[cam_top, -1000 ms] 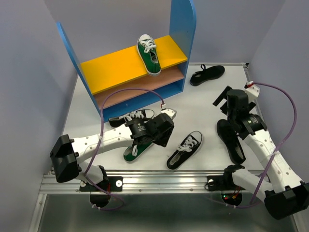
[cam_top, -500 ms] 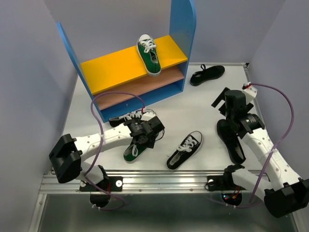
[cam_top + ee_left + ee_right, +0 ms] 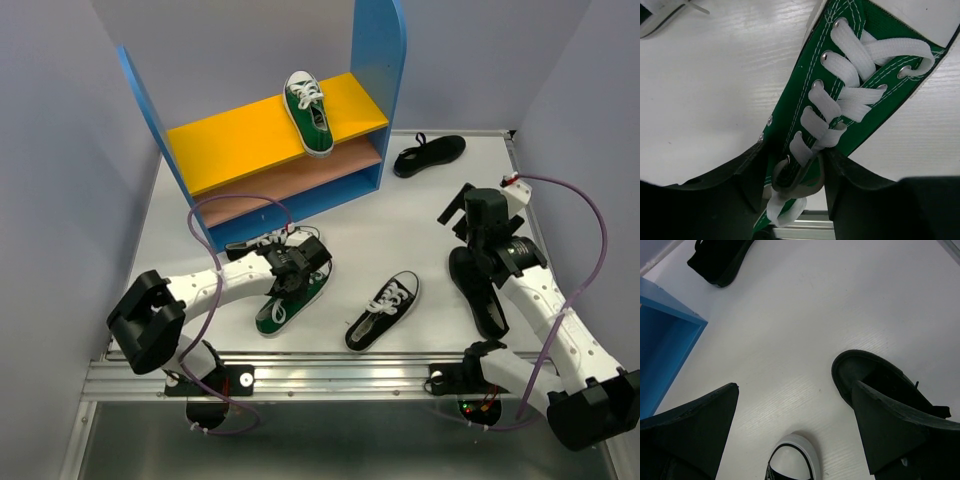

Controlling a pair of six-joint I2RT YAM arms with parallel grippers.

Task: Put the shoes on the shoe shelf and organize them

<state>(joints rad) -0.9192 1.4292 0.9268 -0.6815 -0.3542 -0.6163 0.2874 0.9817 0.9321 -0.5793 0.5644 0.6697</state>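
Observation:
A green sneaker (image 3: 308,110) lies on the shoe shelf's yellow upper board (image 3: 230,145). The second green sneaker (image 3: 280,306) (image 3: 860,80) lies on the table near the front. My left gripper (image 3: 297,278) (image 3: 796,165) is closing on it, one finger at each side of its collar just behind the white laces. A black sneaker with white laces (image 3: 383,310) lies to its right, and another (image 3: 262,243) is half hidden behind the left arm. My right gripper (image 3: 460,205) (image 3: 795,390) hangs open over bare table beside an all-black shoe (image 3: 478,290) (image 3: 865,370).
A second all-black shoe (image 3: 428,153) (image 3: 720,257) lies at the back right, beside the shelf's tall blue side panel (image 3: 380,60) (image 3: 665,340). The black sneaker's white toe (image 3: 792,462) shows below the right gripper. The lower pinkish-brown board (image 3: 290,185) holds nothing. Grey walls close in both sides.
My left gripper has shifted left over the green sneaker on the table and is closing on its collar. The right gripper has sunk slightly.

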